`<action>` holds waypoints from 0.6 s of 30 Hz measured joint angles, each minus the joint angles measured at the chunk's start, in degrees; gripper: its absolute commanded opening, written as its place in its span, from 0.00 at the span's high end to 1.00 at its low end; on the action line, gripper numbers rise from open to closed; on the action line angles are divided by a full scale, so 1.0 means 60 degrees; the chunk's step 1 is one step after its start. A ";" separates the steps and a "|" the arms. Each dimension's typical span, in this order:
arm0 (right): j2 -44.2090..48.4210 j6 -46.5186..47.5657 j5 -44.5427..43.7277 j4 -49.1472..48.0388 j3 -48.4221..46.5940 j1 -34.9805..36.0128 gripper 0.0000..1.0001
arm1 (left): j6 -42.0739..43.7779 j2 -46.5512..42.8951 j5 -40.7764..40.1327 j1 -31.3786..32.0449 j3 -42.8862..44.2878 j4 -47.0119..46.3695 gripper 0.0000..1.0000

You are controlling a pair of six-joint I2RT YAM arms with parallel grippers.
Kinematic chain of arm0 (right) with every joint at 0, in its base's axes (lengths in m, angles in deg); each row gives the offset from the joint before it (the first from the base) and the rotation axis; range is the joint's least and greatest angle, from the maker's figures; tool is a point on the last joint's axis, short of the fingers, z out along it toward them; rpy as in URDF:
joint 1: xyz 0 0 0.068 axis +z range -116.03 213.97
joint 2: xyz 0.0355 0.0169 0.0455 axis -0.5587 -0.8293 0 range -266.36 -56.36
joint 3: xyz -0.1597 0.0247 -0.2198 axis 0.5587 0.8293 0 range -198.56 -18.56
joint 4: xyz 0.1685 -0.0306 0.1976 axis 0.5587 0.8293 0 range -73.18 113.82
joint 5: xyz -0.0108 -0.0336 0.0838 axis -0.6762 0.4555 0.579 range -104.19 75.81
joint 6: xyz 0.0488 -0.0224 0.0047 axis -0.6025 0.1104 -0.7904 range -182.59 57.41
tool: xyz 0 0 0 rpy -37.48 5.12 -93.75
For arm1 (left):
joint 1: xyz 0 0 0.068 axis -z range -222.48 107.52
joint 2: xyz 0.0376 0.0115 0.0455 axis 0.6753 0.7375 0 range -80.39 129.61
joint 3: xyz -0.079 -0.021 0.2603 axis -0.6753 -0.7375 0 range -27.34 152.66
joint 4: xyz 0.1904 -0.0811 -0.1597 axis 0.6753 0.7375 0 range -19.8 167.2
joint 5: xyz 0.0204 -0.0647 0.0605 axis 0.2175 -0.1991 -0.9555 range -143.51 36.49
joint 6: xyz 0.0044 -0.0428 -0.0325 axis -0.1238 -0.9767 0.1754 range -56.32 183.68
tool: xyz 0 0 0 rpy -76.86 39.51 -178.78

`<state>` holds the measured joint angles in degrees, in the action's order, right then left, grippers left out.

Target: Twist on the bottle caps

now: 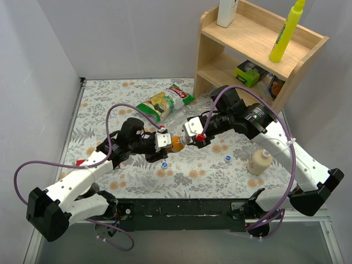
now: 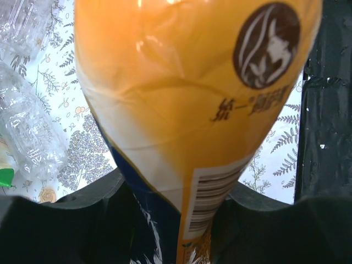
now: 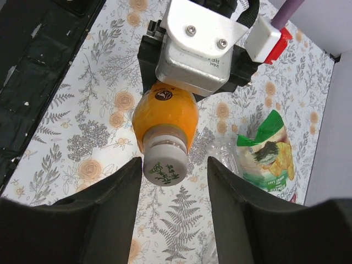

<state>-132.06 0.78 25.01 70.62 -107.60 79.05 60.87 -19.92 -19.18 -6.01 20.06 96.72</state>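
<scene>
The left gripper [image 1: 166,143] clamps the small plastic bottle with a printed orange wrapper [image 3: 165,115] sideways above the floral tabletop [image 1: 209,170], presenting its round whitish-green plastic cap [image 3: 164,171] to the right gripper [image 3: 173,164], whose jaws stand wide around it, probably ready to twist

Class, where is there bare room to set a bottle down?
Free: cloth between left blue cap and right blue cap; far-left corner beside the chip bag. Crowded: centre, left gripper and right gripper at the orange bottle.
</scene>
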 measured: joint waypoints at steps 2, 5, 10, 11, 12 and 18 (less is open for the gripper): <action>-0.0004 0.0106 0.0000 0.0022 -0.0073 0.0047 0.47 | 0.0000 0.0000 0.0000 0.0000 0.0000 0.0004 1.00; -0.0004 0.0240 0.0000 0.0066 -0.0117 0.0124 0.52 | -0.0004 -0.0004 0.0000 0.0000 0.0000 0.0000 1.00; -0.0168 0.0448 -0.0007 0.0423 -0.0244 0.0233 0.66 | -0.0004 -0.0004 -0.0011 0.0000 0.0000 0.0000 1.00; -0.0226 0.0484 -0.0007 0.0495 -0.0299 0.0240 0.70 | 0.0000 -0.0004 -0.0025 -0.0004 0.0000 0.0018 1.00; -0.0288 0.0495 -0.0022 0.0561 -0.0372 0.0240 0.79 | -0.0004 -0.0004 -0.0051 -0.0004 0.0000 0.0036 1.00; -0.0794 -0.0102 -0.0197 0.0780 -0.0874 0.0237 0.95 | -0.0189 -0.0022 -0.0459 -0.0007 -0.0047 -0.0047 1.00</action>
<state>-136.82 0.17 23.83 75.30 -112.84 80.47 59.73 -20.05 -21.94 -6.05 19.77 96.44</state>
